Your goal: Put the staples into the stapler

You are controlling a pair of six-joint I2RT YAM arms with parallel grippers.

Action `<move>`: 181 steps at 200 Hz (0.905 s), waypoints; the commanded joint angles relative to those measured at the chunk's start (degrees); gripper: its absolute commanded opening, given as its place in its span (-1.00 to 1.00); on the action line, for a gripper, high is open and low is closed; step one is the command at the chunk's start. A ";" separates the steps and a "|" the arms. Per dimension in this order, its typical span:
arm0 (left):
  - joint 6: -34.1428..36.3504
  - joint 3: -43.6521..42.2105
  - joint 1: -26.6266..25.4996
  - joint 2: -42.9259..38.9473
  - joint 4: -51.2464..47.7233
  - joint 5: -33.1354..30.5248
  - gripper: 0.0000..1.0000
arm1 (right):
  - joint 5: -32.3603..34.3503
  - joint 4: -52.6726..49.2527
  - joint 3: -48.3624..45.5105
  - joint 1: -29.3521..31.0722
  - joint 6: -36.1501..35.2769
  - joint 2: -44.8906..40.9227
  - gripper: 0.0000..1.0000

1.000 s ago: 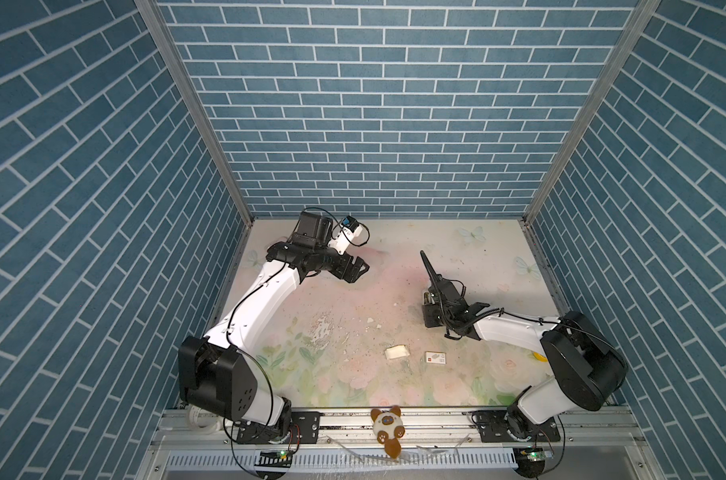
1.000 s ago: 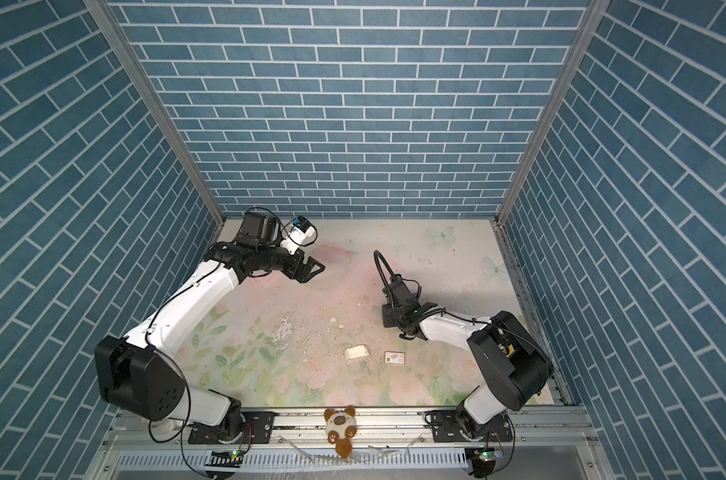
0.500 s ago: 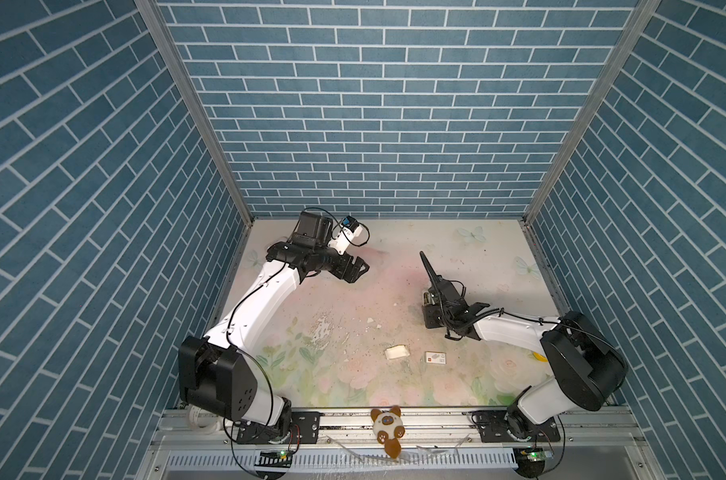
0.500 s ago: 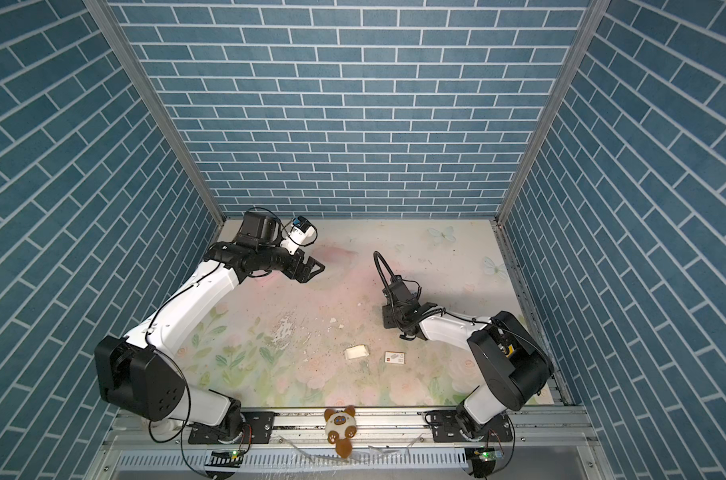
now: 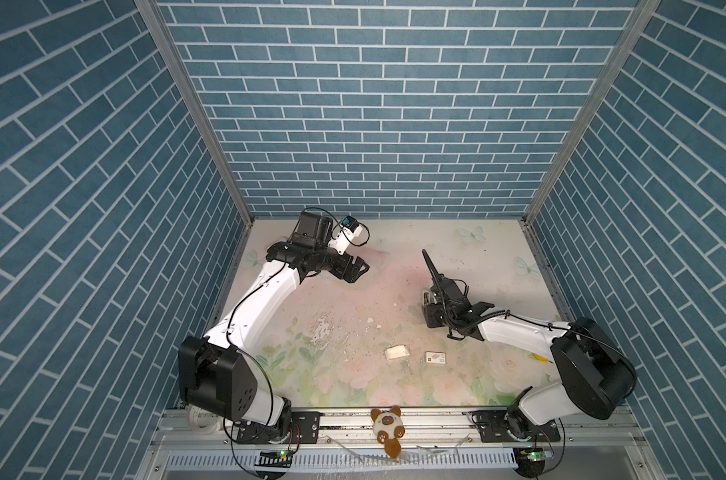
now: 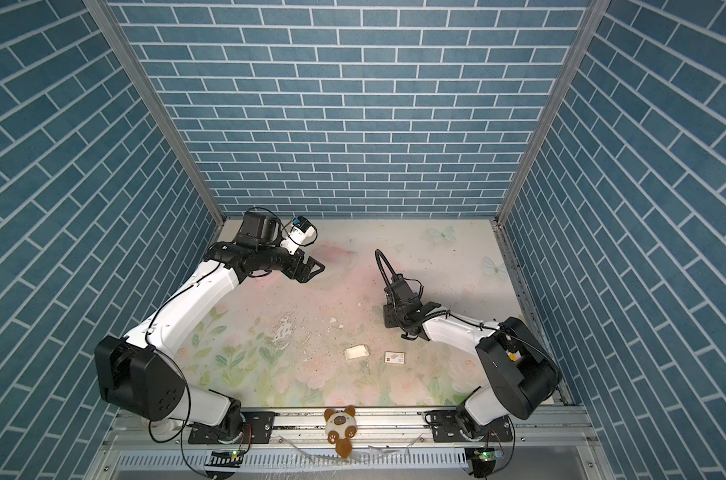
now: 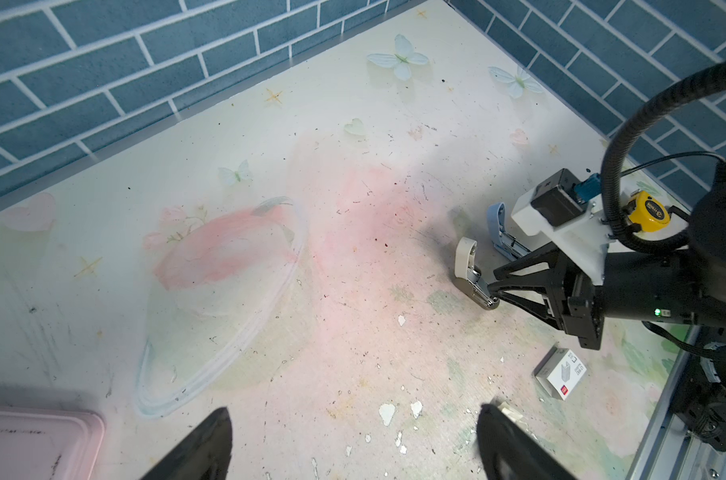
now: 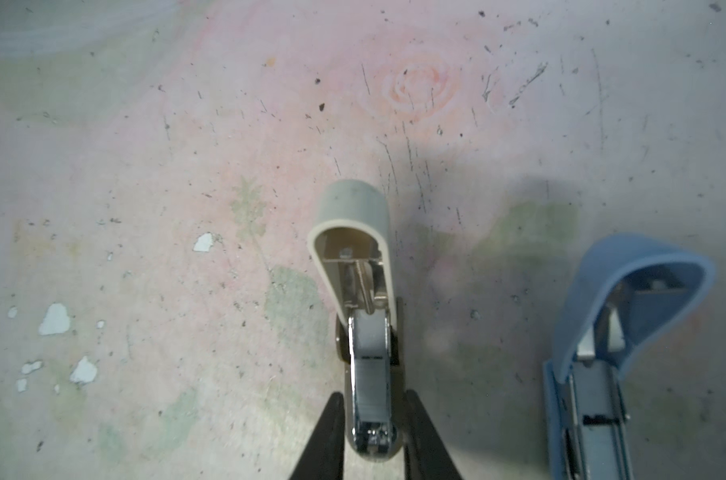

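Noted right end effector (image 8: 374,399) astride cream stapler (image 8: 353,216), grip unclear; left end effector (image 7: 353,411) released; nothing visibly shifted since.

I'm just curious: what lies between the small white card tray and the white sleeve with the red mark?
Nothing: both top views show only bare, speckled tabletop between the tray and the sleeve.

Floral tabletop (image 8: 145,166), cream stapler (image 8: 353,216), blue stapler (image 8: 643,291)

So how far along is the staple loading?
Looks done: a grey staple strip lies in the open cream stapler. In hand: right gripper straddles its front end, grip unclear. To do: close the raised lid. Left gripper hangs open, idle.
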 commanded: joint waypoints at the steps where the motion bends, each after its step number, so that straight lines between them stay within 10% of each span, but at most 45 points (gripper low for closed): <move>1: 0.07 0.07 0.47 -0.04 0.15 0.08 0.86 | -2.99 -3.11 3.36 -0.17 -1.43 -1.82 -0.47; 181: 0.47 -0.31 0.48 0.37 0.27 -0.08 0.86 | -3.43 -3.87 7.88 -1.47 -3.52 7.44 -0.44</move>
